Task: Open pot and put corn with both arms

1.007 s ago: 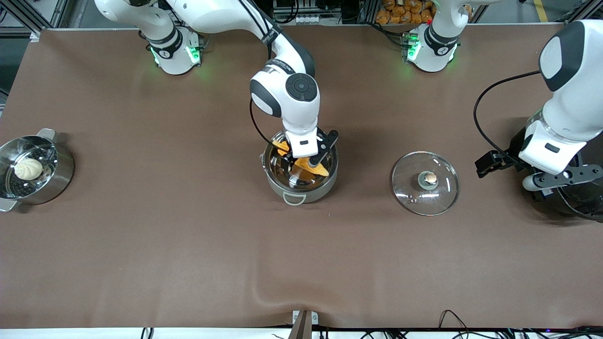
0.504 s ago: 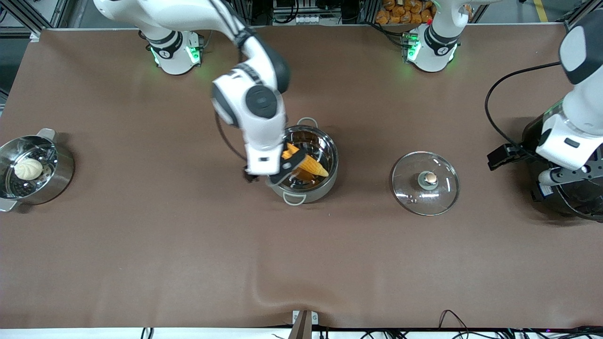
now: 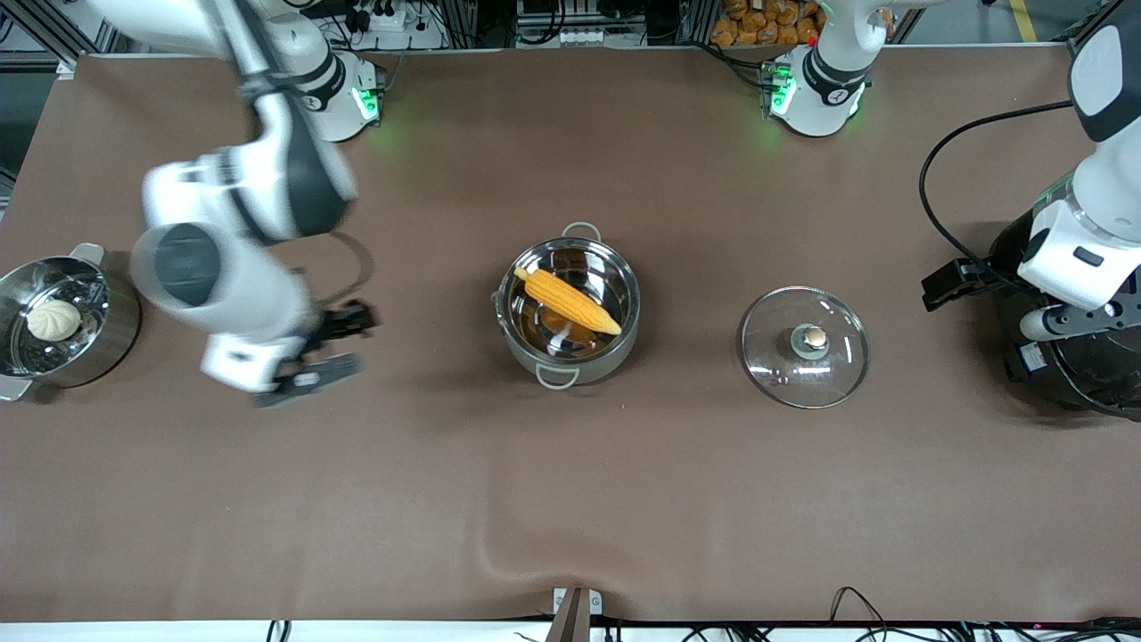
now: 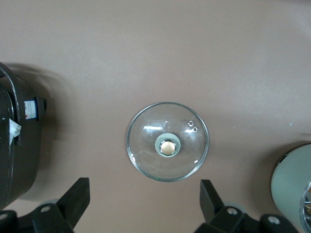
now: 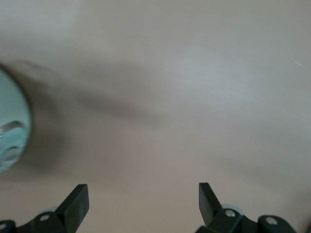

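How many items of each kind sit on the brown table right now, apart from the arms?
Round shiny steel pot with loop handles: 1
Yellow-orange tapered corn cob, lying in that pot: 1
Clear glass lid with tan knob: 1
Steel steamer pot: 1
White bun, in the steamer: 1
Large black rice cooker: 1
Total: 6

White arms (image 3: 241, 259), black joints, green-lit bases (image 3: 807, 89)

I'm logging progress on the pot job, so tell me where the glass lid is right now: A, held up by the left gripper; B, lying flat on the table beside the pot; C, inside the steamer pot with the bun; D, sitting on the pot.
B: the glass lid lies flat on the table beside the pot, toward the left arm's end, with no gripper touching it.
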You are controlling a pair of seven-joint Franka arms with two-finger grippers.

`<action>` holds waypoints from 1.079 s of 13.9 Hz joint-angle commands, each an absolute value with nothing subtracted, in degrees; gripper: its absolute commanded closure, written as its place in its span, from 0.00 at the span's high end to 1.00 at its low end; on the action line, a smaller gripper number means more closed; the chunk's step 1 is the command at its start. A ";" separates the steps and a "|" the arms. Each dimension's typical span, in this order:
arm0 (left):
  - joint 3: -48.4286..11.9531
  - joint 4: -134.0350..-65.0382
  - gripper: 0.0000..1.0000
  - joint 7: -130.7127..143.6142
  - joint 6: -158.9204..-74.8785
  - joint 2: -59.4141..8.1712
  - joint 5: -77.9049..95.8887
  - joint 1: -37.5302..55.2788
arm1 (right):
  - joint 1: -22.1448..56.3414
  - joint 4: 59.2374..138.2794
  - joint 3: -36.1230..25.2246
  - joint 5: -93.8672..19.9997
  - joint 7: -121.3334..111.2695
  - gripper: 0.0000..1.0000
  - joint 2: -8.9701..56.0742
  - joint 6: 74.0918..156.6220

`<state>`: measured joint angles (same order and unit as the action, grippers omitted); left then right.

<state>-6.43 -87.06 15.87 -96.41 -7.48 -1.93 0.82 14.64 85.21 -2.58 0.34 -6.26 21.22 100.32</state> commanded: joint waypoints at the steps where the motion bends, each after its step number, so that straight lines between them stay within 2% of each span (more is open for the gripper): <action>1: -6.86 -86.23 1.00 14.77 -92.83 -5.45 -1.40 0.44 | 9.51 92.44 -0.97 -0.88 -6.68 1.00 13.12 101.25; 6: -6.77 -85.25 1.00 14.50 -91.41 -4.84 -1.49 0.53 | 1.24 96.76 -0.88 -1.14 -7.82 1.00 3.27 98.89; 10: -7.03 -85.43 1.00 14.24 -90.44 -3.78 -1.49 0.53 | -4.56 95.98 2.01 -0.09 -6.07 1.00 -0.43 93.44; 13: -7.12 -85.25 1.00 12.22 -90.18 -3.87 -1.58 0.53 | -5.19 93.00 2.63 0.09 -2.29 1.00 -2.37 86.06; 15: -7.12 -85.08 1.00 12.13 -90.18 -3.95 -1.49 0.53 | -5.45 91.59 4.04 1.66 -2.29 1.00 -2.37 85.43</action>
